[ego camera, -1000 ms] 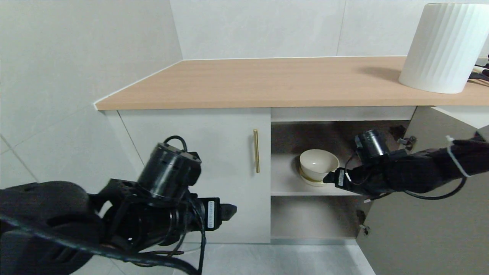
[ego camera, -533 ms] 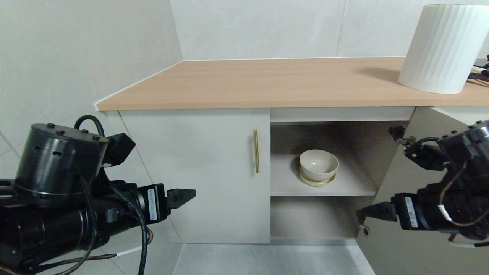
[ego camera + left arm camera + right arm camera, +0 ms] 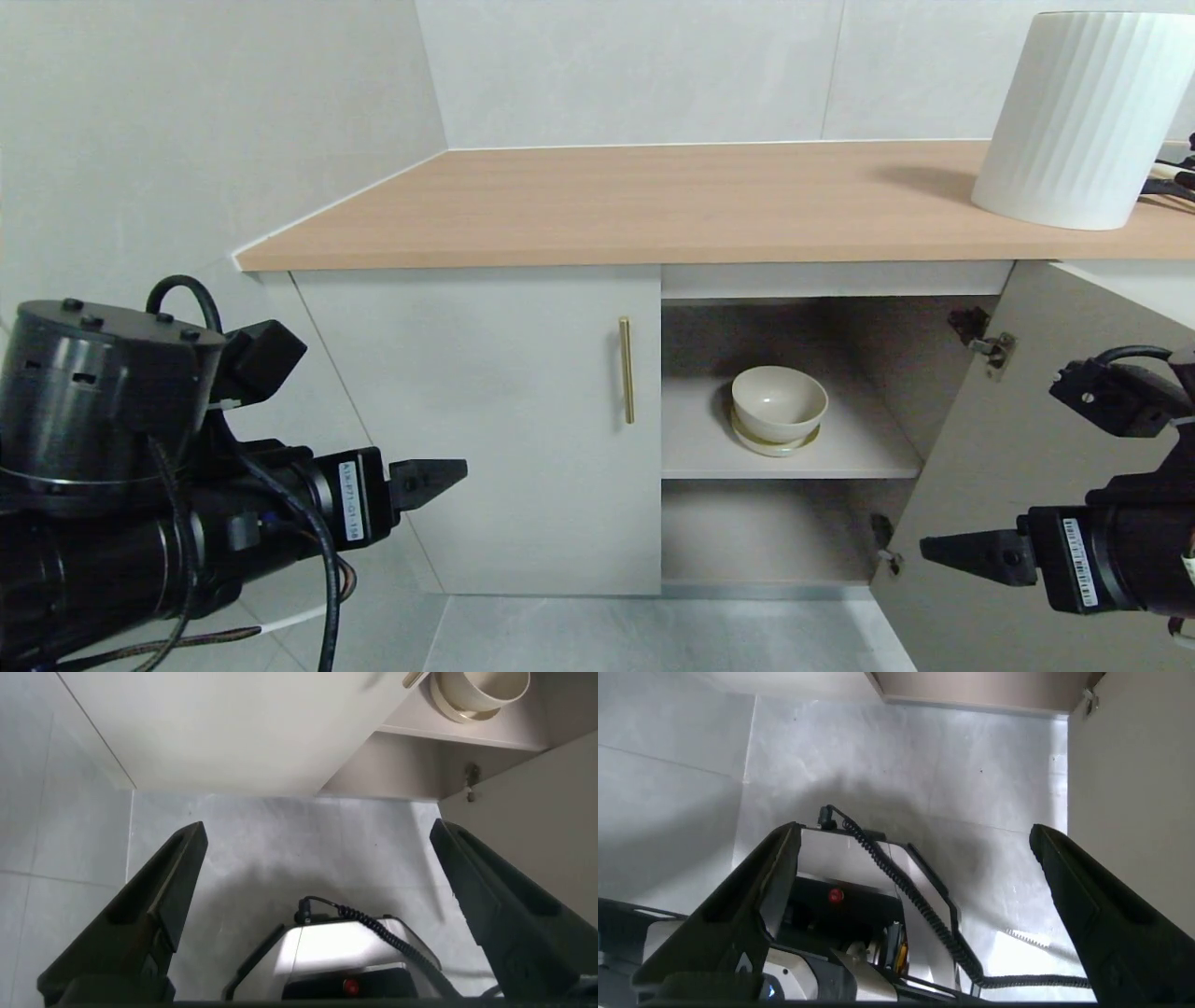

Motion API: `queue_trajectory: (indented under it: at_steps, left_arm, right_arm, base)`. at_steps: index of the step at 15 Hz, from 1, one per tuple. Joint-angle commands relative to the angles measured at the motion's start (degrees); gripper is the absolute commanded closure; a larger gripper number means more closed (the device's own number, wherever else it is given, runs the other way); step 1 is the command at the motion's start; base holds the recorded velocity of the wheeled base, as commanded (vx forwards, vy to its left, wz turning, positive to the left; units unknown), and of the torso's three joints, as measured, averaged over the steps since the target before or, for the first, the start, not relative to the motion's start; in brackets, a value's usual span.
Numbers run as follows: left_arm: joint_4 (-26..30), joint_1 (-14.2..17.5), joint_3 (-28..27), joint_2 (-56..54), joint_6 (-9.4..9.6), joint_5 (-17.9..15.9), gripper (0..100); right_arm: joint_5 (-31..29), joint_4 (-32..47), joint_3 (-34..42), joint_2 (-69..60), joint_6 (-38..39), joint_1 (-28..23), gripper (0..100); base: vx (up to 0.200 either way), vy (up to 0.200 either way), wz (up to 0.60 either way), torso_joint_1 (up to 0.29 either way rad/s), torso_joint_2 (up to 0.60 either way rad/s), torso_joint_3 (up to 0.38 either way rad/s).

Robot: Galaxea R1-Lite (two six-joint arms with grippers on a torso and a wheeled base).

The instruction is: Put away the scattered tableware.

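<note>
A cream bowl (image 3: 779, 399) sits on a matching saucer (image 3: 774, 444) on the middle shelf (image 3: 850, 453) of the open cabinet; the bowl (image 3: 478, 691) also appears at the edge of the left wrist view. My left gripper (image 3: 437, 480) hangs low in front of the closed left door, open and holding nothing (image 3: 318, 835). My right gripper (image 3: 952, 549) hovers low beside the open right door, well below and to the right of the bowl. It is open and holds nothing (image 3: 915, 838), with the floor beneath it.
The right cabinet door (image 3: 1008, 448) swings out toward me, close to my right arm. The left door carries a brass handle (image 3: 626, 370). A white ribbed cylinder (image 3: 1083, 117) stands on the wooden countertop (image 3: 653, 205). A lower compartment (image 3: 766, 532) lies under the shelf.
My right gripper has pulled out of the cabinet from beside the bowl, down and to the right. My left arm has drawn back to the left. The bowl stays on the shelf.
</note>
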Motion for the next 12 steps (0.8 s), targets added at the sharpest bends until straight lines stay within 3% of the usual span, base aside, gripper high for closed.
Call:
queue_trajectory:
  at_steps: [1,12]
  left_arm:
    - [0.02,-0.05,0.10,0.32,-0.01,0.01,0]
    - [0.02,-0.31,0.36,0.76,-0.01,0.01,0]
  right_arm:
    - [-0.02,-0.03,0.15,0.07,-0.01,0.13,0]
    - [-0.81,0.41,0.24,0.51,-0.10,0.13,0]
  base:
    - [0.000,0.000,0.00,0.000,0.00,0.000]
    - [-0.200,0.000,0.00,0.002,0.00,0.001]
